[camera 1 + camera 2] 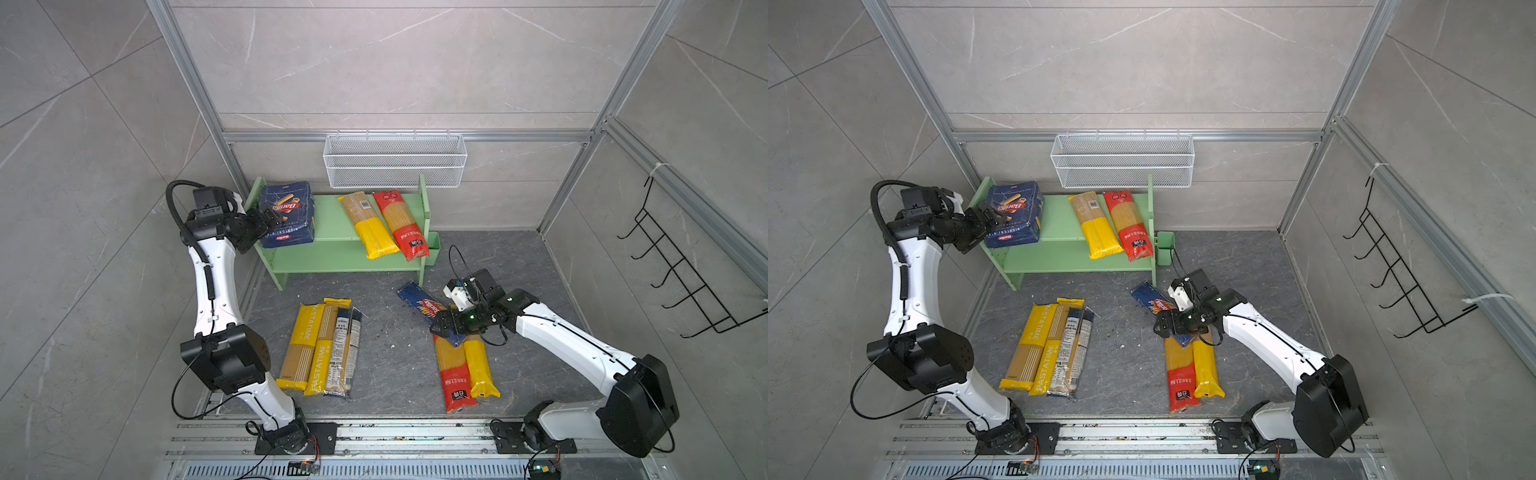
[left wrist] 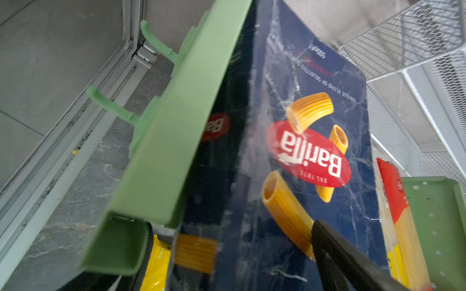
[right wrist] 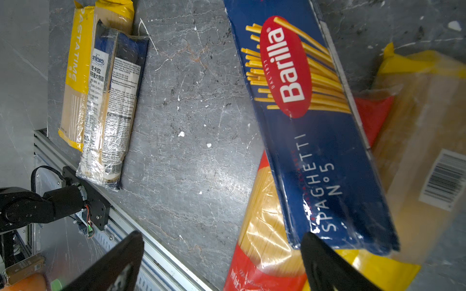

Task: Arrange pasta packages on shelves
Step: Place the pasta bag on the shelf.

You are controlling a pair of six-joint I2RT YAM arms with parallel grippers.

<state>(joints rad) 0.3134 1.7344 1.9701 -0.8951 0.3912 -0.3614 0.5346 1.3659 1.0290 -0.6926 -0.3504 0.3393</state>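
We count on the green shelf's top board (image 1: 332,216) the stacked Barilla rigatoni boxes (image 1: 286,210) (left gripper (image 1: 268,218) spread open at them), a yellow-ended spaghetti bag (image 1: 370,228), a red-ended spaghetti bag (image 1: 401,226); six floor packs (image 1: 305,345) await, right gripper (image 1: 439,326) open-jawed over the Barilla spaghetti box (image 1: 417,303).

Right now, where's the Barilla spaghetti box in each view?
Both top views: Barilla spaghetti box on the floor, right of centre.
Left wrist: not in it.
Right wrist: box close up, large.
Shared landmark: red-ended bag under it.
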